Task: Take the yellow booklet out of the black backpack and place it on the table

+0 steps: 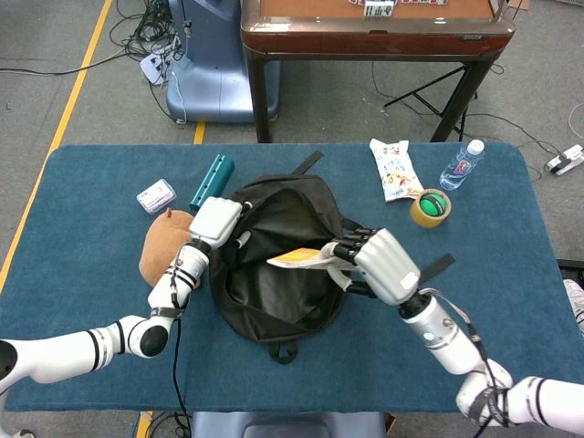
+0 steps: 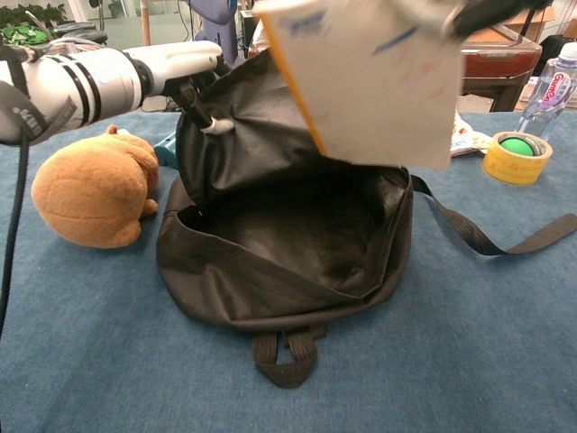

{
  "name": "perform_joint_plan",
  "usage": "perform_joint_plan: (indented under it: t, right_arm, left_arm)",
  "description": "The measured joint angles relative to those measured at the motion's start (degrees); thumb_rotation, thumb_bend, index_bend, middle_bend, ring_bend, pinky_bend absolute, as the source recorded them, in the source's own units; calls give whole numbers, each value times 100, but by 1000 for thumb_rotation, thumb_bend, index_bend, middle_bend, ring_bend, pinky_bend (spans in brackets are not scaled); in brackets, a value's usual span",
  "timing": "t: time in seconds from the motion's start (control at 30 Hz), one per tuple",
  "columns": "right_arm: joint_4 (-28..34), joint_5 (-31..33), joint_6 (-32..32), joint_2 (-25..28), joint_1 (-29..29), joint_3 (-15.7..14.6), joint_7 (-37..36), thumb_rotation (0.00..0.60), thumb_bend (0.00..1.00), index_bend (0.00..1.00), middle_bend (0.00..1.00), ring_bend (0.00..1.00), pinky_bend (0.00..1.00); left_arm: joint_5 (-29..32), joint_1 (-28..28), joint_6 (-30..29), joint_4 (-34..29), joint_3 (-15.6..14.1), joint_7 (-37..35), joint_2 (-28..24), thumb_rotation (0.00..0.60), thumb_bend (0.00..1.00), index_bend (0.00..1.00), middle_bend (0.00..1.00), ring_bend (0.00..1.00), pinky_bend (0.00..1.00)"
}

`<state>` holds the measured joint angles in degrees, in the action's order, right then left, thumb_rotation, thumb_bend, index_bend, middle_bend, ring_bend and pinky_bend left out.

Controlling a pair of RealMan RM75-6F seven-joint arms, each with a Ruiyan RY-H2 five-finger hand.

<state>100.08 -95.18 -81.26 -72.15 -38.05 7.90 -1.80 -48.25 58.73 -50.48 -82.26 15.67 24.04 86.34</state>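
Observation:
The black backpack [image 1: 278,265] lies open in the middle of the blue table [image 1: 82,182]. My right hand [image 1: 383,260] holds the yellow booklet [image 1: 299,258] by one end, lifted above the bag's opening. In the chest view the booklet [image 2: 370,81] hangs over the backpack [image 2: 288,244], showing its pale face and a yellow edge. My left hand [image 1: 217,222] grips the bag's upper left rim and holds the mouth open; the chest view shows this left hand [image 2: 185,68] at the rim.
A brown plush toy [image 1: 164,242] lies just left of the bag. Behind it are a small white pack [image 1: 156,195] and a teal bar [image 1: 212,181]. A snack bag [image 1: 395,169], a tape roll [image 1: 430,207] and a water bottle [image 1: 463,164] sit at the back right.

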Motion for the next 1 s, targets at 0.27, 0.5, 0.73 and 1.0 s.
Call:
perform_joint_plan:
  t: [0.27,0.5,0.73,1.0]
  right_arm:
    - [743,158,-434,1276,557,288,-150,600,679,788,693,663,686]
    - [319,579,-176,1326,611,398,-296,600,676,788,690,663,686]
    - [-781,785,328,699,409,393,-218,600,670,788,669,656,686]
    - [-2072,1053,1032,-315,43,383,-262,600,512,700,568,550,610]
  left_arm:
    - [-86,-146,-69,-1300,-342,326,-579,600,247,294,713,687,527]
    - [-451,-361,-417,-2124,-497,374,-1033,482,200,270,709,687,527]
    - [-839,-574,-748,-2423,-452,114,-1285,359,189,268,707,680,527]
    - [-904,-781,-626,-2878,-415,-403,-1797,206,165,249,665,633,527]
